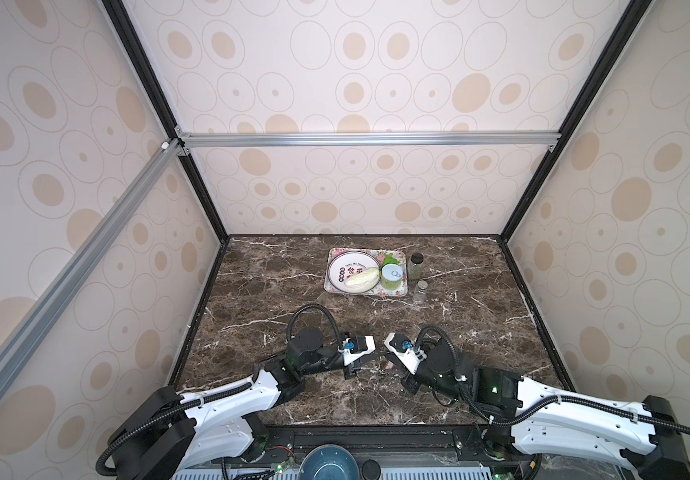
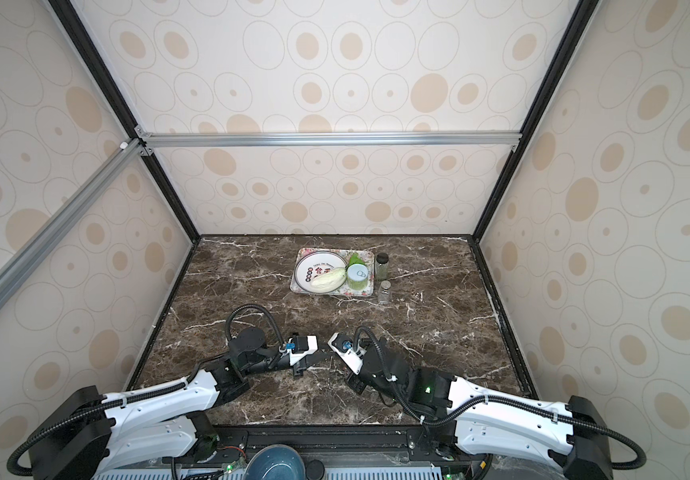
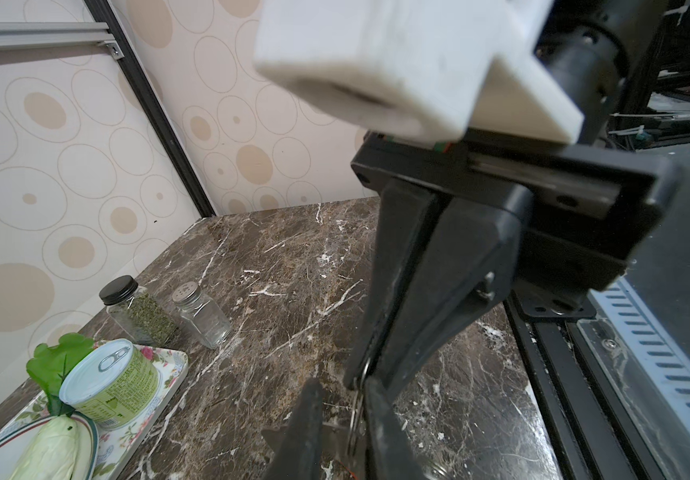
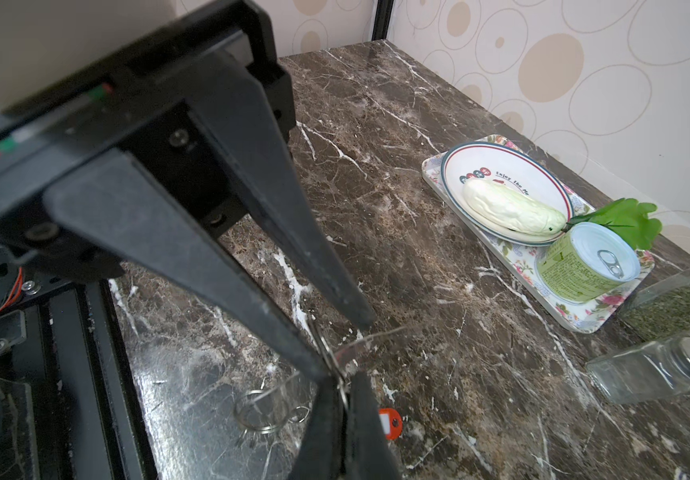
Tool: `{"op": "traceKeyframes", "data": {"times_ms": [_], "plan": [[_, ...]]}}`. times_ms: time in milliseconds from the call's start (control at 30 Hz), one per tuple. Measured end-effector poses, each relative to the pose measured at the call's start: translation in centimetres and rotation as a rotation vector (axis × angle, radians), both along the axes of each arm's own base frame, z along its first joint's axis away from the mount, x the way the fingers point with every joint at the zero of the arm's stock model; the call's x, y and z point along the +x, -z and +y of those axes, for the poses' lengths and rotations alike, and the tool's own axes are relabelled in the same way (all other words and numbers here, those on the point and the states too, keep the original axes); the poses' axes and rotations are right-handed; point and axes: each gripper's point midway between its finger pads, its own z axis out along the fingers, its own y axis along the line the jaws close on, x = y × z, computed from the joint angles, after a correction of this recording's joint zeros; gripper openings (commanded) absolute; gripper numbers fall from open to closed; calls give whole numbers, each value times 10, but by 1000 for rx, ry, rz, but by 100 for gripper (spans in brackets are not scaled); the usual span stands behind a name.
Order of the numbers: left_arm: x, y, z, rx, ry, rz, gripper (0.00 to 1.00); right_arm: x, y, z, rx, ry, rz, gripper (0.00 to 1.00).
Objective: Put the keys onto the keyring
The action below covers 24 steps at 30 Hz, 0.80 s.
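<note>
Low and left of centre in the right wrist view, a loose loop of silver wire shows on the dark marble tabletop. We cannot tell whether it is a second ring or a reflection in the polish. Just right of it, at the bottom edge, the black right gripper has its jaws drawn nearly together, with the thin silver wire keyring pinched in the slit between them. Directly above, the black left gripper reaches in from the upper left with its jaws still slightly open around the same keyring, which seems to sit clear of the tabletop. A flat silver blade pokes out to the right there, probably a key. Further right, the key with the red-orange plastic tag lies on the tabletop just beside the right gripper. We cannot find the black-tagged one.

We judge the keyring light, stiff, springy and slick, so it is likely to twist or slip in a pinch. It is best gripped on the wire either side of the split. The key is tiny and light. Its tag is the broadest, least slippery place to take hold and leaves the hole end free.
</note>
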Motion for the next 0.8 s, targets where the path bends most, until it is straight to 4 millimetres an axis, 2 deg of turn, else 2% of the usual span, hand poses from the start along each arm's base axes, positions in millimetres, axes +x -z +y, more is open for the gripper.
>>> {"op": "traceKeyframes", "data": {"times_ms": [433, 800], "plan": [[-3, 0, -2, 2, 21, 0, 0, 1, -5, -2, 14, 9, -11, 0], [-4, -8, 0, -26, 15, -21, 0, 3, -11, 0, 48, 18, -24, 0]]}}
